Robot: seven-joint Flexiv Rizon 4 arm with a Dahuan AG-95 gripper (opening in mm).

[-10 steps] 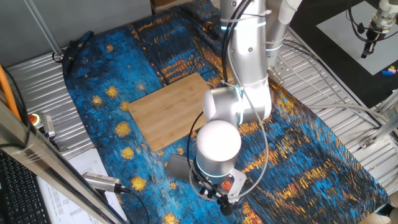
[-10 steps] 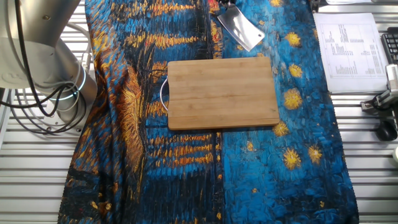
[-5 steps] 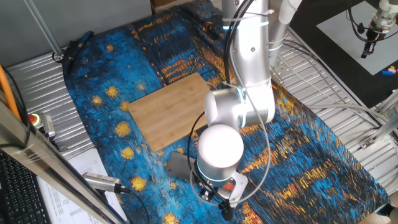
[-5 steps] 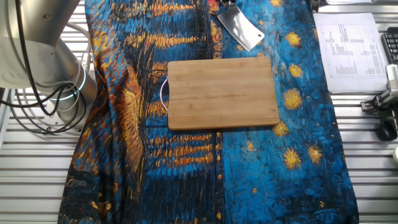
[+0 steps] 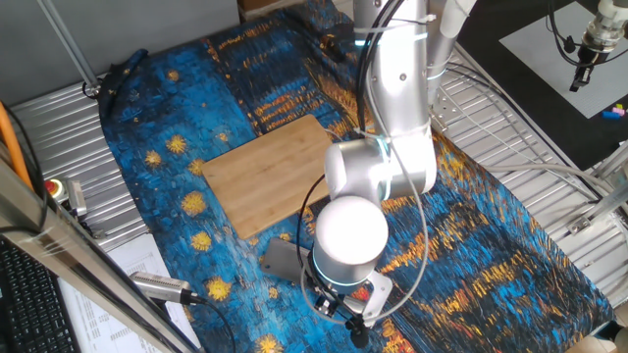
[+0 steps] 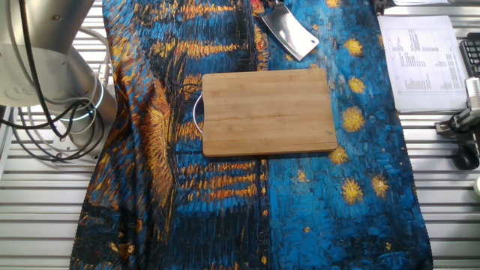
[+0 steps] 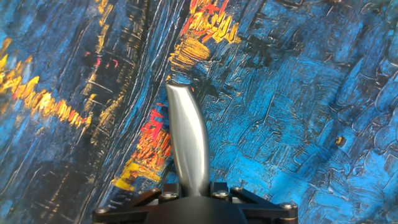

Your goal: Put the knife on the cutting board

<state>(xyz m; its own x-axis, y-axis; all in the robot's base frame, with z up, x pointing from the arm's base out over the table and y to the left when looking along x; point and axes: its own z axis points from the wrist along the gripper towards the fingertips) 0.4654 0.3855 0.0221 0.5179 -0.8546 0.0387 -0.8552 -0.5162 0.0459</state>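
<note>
The claw (image 7: pixel 194 186) grips the slim silver handle of the knife (image 6: pixel 289 34); in the hand view the handle runs up from between the claw's fingers, with the painted cloth (image 7: pixel 298 112) behind it. In the other fixed view the knife's broad grey blade sits near the far edge of the bench (image 6: pixel 450 225), just past the long side of the cutting board (image 6: pixel 268 111) and apart from it, angled so one corner points toward the board. Whether the blade touches the cloth or hangs just clear of it cannot be told.

In one fixed view the arm (image 5: pixel 392 118) bends down over the near part of the bench and covers the claw; only a grey corner of the blade shows beside the wrist. The board lies flat in the middle of the blue and orange cloth, bare on top. A sheet of printed paper (image 6: pixel 420 52) rests near the bench's corner, well apart from the board.
</note>
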